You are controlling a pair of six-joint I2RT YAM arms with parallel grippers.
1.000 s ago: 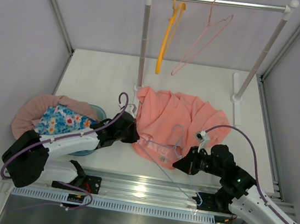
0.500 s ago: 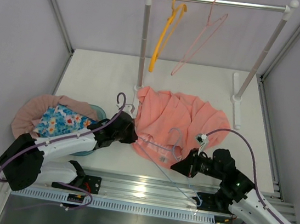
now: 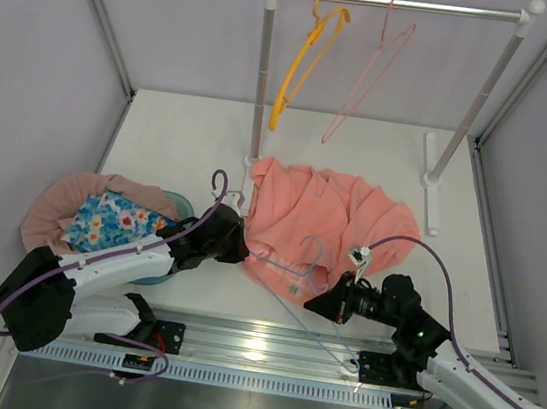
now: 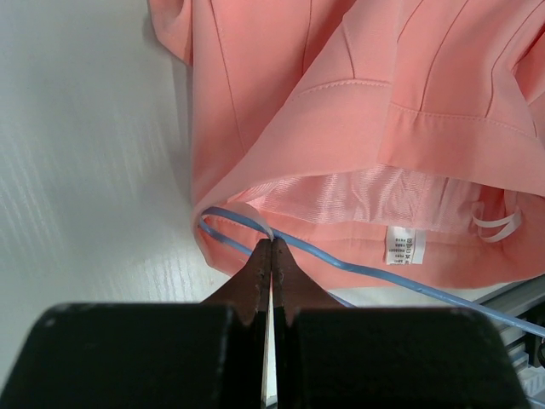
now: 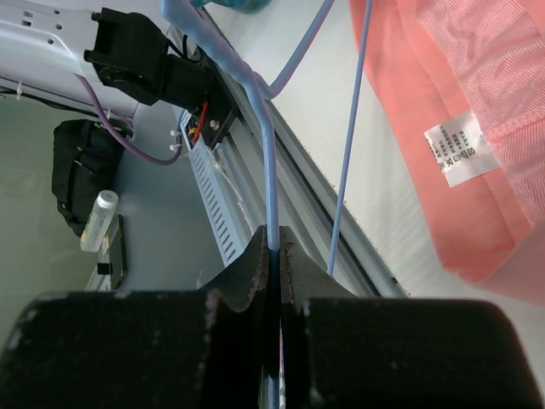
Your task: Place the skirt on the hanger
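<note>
Working beside a laundry basket at 9 o'clock on the bench, the left fingers are pressed together on the thin white hanging loop at the waistband edge of the coral skirt. The skirt lies crumpled mid-bench below the rack at 12 o'clock. A blue hanger runs along that edge to the right fingers, at the skirt's 5 o'clock, clamped on its wire. The hanger looks only partly inside the waistband. The left should hold the opening taut and raised while the right feeds the hanger toward 10 o'clock, clear of the care label.
</note>
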